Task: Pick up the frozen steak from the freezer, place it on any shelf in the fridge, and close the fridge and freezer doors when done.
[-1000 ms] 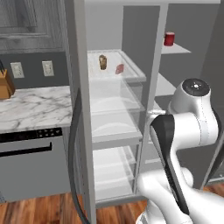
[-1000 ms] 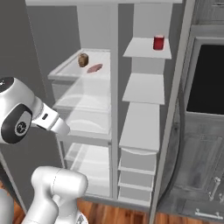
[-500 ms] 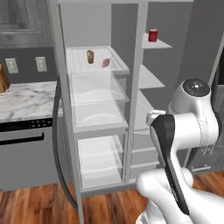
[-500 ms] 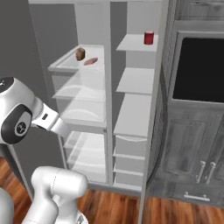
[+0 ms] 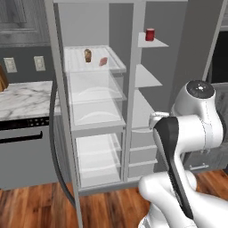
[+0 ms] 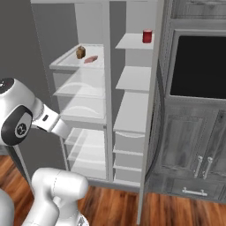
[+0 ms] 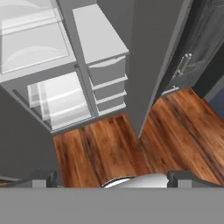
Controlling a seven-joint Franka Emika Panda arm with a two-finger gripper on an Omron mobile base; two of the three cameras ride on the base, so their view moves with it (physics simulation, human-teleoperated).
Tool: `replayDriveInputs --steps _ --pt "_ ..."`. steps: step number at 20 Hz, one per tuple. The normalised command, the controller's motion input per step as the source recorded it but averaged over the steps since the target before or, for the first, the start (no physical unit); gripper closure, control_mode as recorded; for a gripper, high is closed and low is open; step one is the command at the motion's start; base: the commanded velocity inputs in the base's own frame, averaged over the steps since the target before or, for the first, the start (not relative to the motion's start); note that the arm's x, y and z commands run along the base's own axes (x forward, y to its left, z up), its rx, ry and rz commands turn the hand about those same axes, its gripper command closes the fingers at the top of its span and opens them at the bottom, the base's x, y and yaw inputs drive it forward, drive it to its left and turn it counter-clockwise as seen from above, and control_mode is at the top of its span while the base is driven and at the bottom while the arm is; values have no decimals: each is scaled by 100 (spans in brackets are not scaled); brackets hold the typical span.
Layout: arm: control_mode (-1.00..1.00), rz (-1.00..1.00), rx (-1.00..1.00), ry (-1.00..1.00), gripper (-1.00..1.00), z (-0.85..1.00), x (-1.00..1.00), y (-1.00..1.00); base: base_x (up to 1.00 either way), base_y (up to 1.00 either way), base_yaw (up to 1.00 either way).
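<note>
The frozen steak, a small pinkish-red chunk, lies on the top clear shelf of the fridge, beside a brown upright lump. The narrower freezer has grey shelves, and a red can stands on its top one. Both doors stand open: the fridge door at the left, the freezer door at the right. My gripper is open and holds nothing; it looks down at the floor before the freezer drawers.
A marble counter with a dark appliance front below it is left of the unit. A built-in oven and grey cabinet doors with handles are on the right. Wooden floor lies in front.
The whole scene has slid left in both base views, so the base has moved and more of the oven wall shows. The arm keeps its pose and the gripper stays open.
</note>
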Motion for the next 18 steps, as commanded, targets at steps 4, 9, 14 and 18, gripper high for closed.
replayDriveInputs --steps 4,9,14,18 --pt "-100 0 0 0 -100 0 0 0 0 0 0" --pt "-100 3 0 -1 -100 0 -23 5 0 0 0" --pt "-100 20 0 -20 -100 0 -98 83 0 0 0" --pt "-100 17 -4 -28 -100 0 -89 100 0 0 0"
